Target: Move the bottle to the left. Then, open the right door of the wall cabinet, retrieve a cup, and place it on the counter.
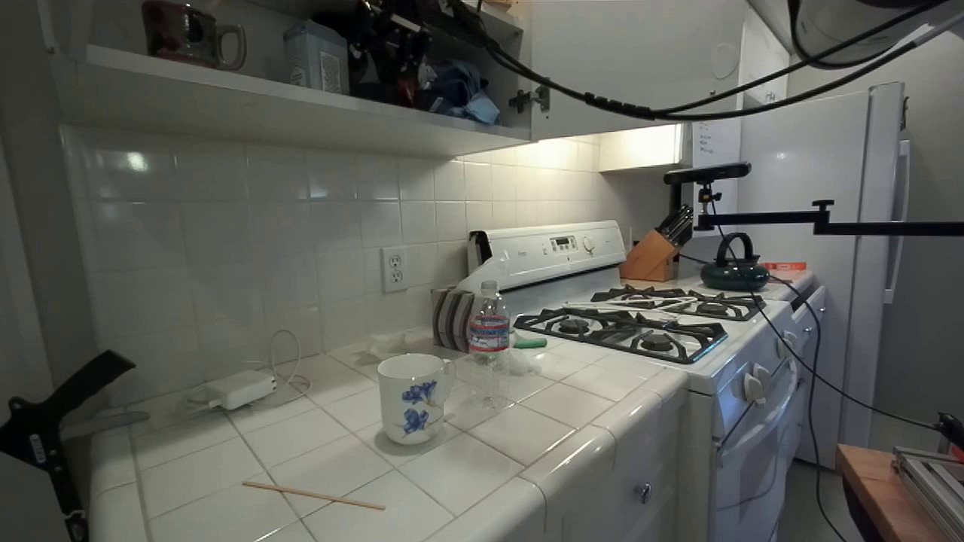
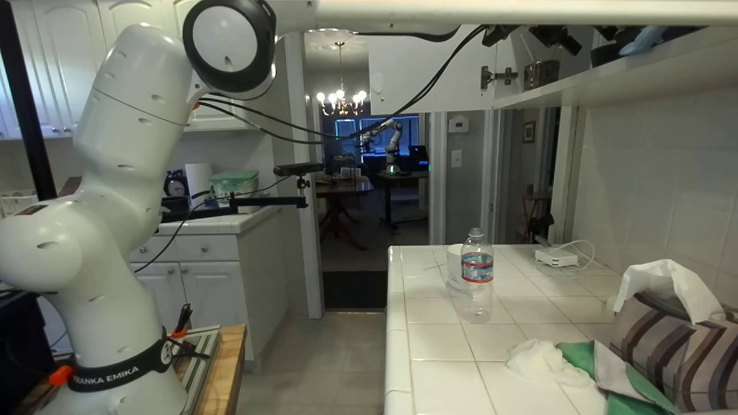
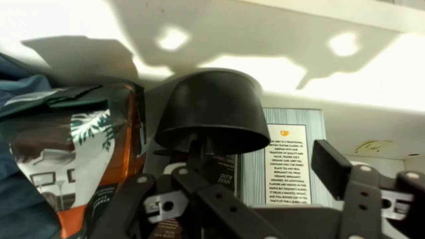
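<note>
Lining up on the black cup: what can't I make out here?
Wrist view: whether one finger of the claw touches the black cup; dark on dark in its shadowed mouth.
Wrist view: the tea box's lowest lines, covered by the claw.
In an exterior view: the cabinet door's top, cut off by the upper edge.
In an exterior view: part of the white mug, behind the bottle.
Both exterior views: the bottle's fine print, too small.

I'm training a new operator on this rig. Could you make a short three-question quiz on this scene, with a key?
1. True or false: the right door of the wall cabinet stands open.
2. In the wrist view, the hand is: a) shut; b) open, close to the cup; c) out of view.
3. What does the bottle stand on?

Key: 1 true; 2 b; 3 the counter.
</note>
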{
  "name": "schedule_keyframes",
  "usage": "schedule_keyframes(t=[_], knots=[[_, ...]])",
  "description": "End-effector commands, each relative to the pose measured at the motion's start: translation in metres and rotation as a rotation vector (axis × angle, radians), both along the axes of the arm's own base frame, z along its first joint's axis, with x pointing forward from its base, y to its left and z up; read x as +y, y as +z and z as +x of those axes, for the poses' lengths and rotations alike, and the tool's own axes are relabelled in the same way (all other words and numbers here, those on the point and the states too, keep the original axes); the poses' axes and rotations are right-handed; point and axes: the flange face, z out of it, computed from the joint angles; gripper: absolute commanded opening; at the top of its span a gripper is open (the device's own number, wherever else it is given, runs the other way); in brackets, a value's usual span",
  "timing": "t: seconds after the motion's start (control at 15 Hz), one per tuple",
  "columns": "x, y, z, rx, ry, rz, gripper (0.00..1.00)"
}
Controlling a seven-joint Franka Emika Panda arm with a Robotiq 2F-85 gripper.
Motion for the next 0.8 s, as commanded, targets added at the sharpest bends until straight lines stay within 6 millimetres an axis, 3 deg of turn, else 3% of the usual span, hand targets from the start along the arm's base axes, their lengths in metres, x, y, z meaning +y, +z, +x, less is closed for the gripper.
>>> schedule_keyframes(t=[0.0, 0.13, 0.2, 0.73], knots=[[-0.002, -0.007, -0.007, 0.034, -0.021, 0.053, 1.0], [-0.004, -0.01, -0.01, 0.042, -0.04, 0.07, 0.95], [-0.004, -0.012, -0.011, 0.047, -0.046, 0.075, 0.75], [-0.002, -0.013, -0.02, 0.057, -0.06, 0.084, 0.2]])
